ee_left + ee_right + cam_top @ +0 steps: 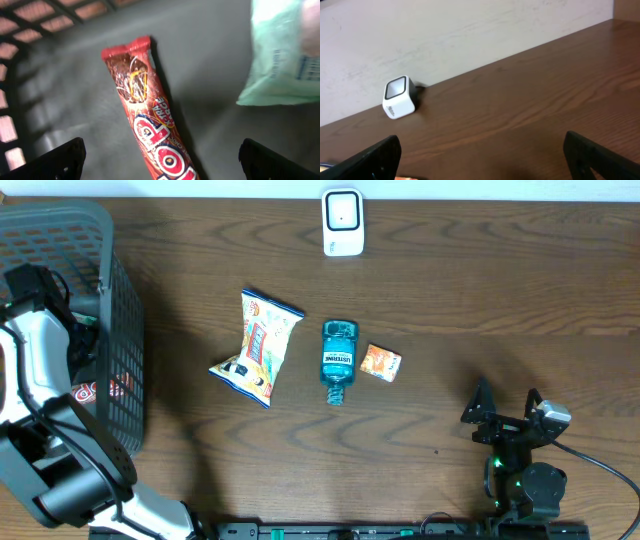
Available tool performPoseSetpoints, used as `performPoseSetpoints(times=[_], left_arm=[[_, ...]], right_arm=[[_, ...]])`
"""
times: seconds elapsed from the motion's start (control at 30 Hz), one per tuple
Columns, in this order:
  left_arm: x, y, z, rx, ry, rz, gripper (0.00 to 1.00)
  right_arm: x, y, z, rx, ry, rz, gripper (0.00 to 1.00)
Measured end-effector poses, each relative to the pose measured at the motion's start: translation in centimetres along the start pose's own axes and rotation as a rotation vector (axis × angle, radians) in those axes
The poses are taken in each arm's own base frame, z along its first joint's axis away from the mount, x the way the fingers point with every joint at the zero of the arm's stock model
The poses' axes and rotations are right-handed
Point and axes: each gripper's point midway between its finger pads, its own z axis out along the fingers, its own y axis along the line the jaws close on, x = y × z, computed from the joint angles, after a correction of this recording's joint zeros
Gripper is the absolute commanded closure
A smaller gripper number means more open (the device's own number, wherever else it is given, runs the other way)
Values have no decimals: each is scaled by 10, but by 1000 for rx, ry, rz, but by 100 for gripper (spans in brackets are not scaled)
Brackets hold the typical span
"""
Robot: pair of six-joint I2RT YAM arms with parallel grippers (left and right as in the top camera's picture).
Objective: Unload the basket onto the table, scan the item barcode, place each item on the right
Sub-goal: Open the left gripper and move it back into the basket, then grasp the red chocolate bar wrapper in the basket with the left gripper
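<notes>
You are at the pick step: neither hand holds anything, and nothing has reached the scanner yet. On the worktop (450, 300), the grey basket (120, 330) has your left hand (162, 160) down inside it, fingers spread wide and empty. Directly beneath that hand, running between its fingertips, lies the red chocolate bar (145, 130), which I judge to be the item to scan. A pale green packet (280, 60) lies ahead of the hand to its right, apart from the bar.

Your right hand (505, 408) is likewise spread and empty. A snack bag (258, 345), a blue bottle (338, 360), the white scanner (342, 222) and a small orange box (380, 363) all lie ahead of it to its left.

Next, lower the left hand, close it across the bar's narrow width, and lift the bar clear of the basket wall.
</notes>
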Motion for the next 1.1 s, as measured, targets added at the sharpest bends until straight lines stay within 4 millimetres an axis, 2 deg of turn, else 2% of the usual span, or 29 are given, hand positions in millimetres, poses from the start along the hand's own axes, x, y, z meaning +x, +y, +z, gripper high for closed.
performPoseSetpoints(times=[0.37,0.57,0.67,0.7,0.77,0.8,0.83,1.1], left_arm=[[23,-7,27,-5,125,-38,2],[49,1,52,-55,202,-58,2],[46,-4,55,-20,195,-97,1],[44,-5,56,-9,189,-111,15],[43,-6,58,9,183,-131,65],[43,-7,59,16,180,-142,81],[44,-7,60,21,179,-147,92],[45,-3,59,19,177,-82,93]], right_arm=[[0,0,0,0,0,0,1],[0,0,0,0,0,0,1],[0,0,0,0,0,0,1],[0,0,0,0,0,0,1],[0,0,0,0,0,0,1],[0,0,0,0,0,0,1],[0,0,0,0,0,0,1],[0,0,0,0,0,0,1]])
